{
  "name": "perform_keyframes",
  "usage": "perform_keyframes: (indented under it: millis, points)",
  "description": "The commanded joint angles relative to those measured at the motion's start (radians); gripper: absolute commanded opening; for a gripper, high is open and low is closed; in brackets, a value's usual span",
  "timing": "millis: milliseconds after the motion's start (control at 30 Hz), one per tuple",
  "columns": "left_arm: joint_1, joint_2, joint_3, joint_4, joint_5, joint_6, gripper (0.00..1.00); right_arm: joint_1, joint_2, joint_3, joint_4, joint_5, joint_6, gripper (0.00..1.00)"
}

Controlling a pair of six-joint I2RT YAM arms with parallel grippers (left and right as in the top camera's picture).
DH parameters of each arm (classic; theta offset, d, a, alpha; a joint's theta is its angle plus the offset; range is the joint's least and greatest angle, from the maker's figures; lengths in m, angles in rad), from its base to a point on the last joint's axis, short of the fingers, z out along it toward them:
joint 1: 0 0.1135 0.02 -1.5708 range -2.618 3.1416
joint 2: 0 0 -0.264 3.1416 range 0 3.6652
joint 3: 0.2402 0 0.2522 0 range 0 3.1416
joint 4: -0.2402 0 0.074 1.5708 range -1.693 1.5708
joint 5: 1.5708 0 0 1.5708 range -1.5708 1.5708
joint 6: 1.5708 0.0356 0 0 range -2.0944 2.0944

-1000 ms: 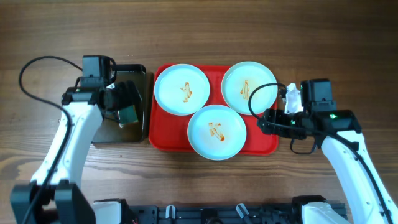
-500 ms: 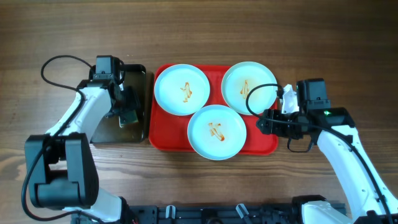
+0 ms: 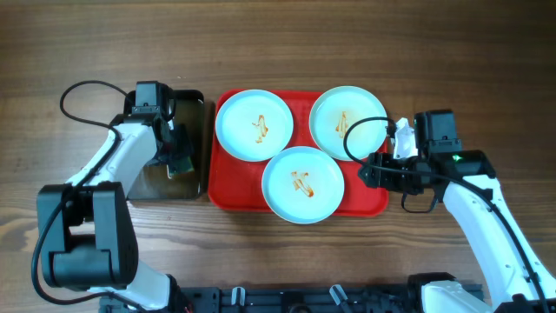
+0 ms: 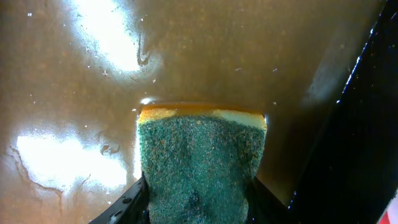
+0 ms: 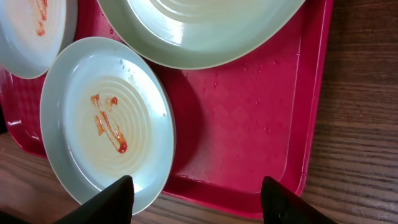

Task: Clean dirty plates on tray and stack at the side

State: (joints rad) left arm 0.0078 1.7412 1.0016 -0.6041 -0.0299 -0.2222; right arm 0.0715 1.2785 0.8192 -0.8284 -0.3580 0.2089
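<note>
The plates (image 3: pixel 302 183) look hard, wet and slippery; the rim is likely the best hold. Left fingers (image 4: pixel 126 205) squeeze the sponge (image 4: pixel 199 162). Right fingers (image 5: pixel 289 200) are apart.

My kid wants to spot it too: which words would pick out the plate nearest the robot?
Find the big red tray on the wooden table. Of three pale plates on it, the front plate sits alone in the near row. Unlike the back pair, it overhangs the tray's front rim.
</note>
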Motion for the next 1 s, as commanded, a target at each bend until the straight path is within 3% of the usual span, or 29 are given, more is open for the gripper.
perform_keyframes:
  millis: [0,100,133,200,433,533,633,800,967]
  points:
    - [0.001,0.015,-0.033,-0.023,-0.005,0.002,0.40,0.004,0.008,-0.010,0.005,-0.008,0.004,0.66]
    - [0.001,0.015,-0.033,-0.043,-0.005,0.002,0.44,0.004,0.008,-0.010,0.004,-0.008,0.004,0.66]
    - [0.001,0.015,-0.033,-0.048,-0.005,0.002,0.57,0.004,0.008,-0.010,0.004,-0.008,0.004,0.66]
    - [0.001,0.015,-0.033,-0.058,-0.005,0.002,0.69,0.004,0.008,-0.010,0.004,-0.008,0.004,0.66]
    - [0.001,0.015,-0.033,-0.057,-0.025,0.002,0.63,0.004,0.008,-0.010,0.005,-0.008,0.004,0.66]
    - [0.001,0.013,-0.025,-0.056,-0.040,0.002,0.69,0.004,0.008,-0.010,0.005,-0.008,0.003,0.66]
    - [0.001,0.011,0.014,-0.058,-0.039,0.003,0.69,0.004,0.008,-0.010,0.005,-0.008,0.003,0.67]
    - [0.000,0.011,0.035,-0.065,-0.037,0.006,0.63,0.004,0.008,-0.010,0.005,-0.008,0.004,0.67]
    - [-0.009,0.011,0.035,-0.066,-0.020,0.010,0.49,0.004,0.008,-0.010,0.005,-0.008,0.003,0.67]
